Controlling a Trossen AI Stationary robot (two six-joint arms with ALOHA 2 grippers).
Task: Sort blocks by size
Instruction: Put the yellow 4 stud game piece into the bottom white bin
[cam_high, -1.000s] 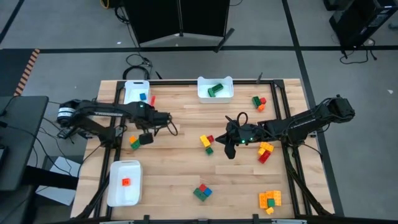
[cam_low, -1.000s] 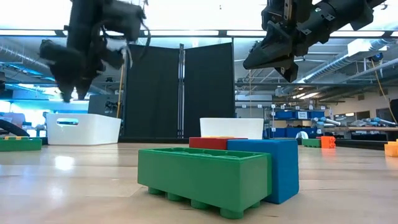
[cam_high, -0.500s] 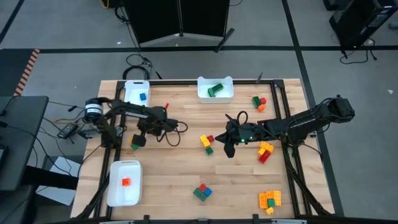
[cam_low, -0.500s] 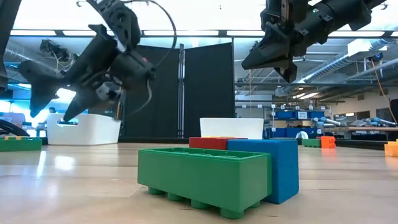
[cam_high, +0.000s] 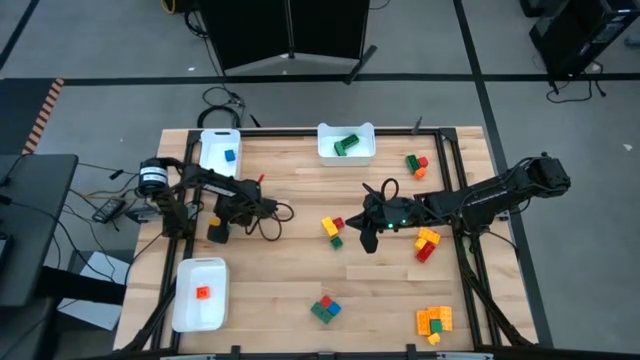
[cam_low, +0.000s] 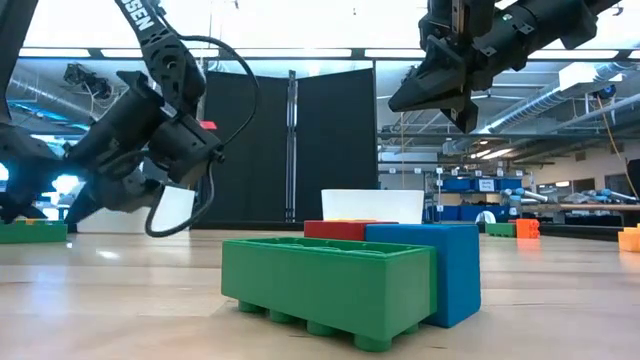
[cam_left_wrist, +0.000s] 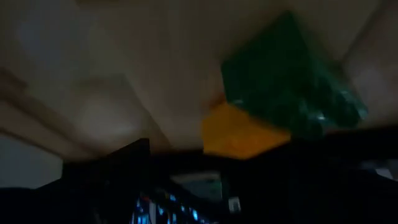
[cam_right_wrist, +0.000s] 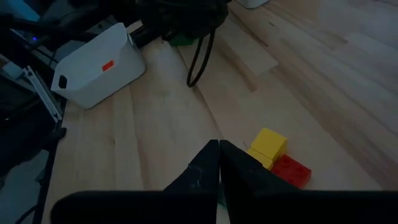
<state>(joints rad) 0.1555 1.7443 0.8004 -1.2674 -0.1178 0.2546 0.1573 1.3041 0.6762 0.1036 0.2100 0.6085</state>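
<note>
Grippers | left gripper (cam_high: 216, 232) hovering spread over green-orange cluster (cam_left_wrist: 273, 118), readying a grab | right gripper (cam_high: 366, 240) pressed together, idling beside yellow-red cluster (cam_high: 331, 228)

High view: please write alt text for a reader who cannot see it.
Seen from above, the left gripper hangs open over a green and orange block cluster near the table's left edge, while the right gripper, shut, hovers beside a yellow, red and green cluster mid-table. Three white trays and more block clusters dot the wooden table.
</note>
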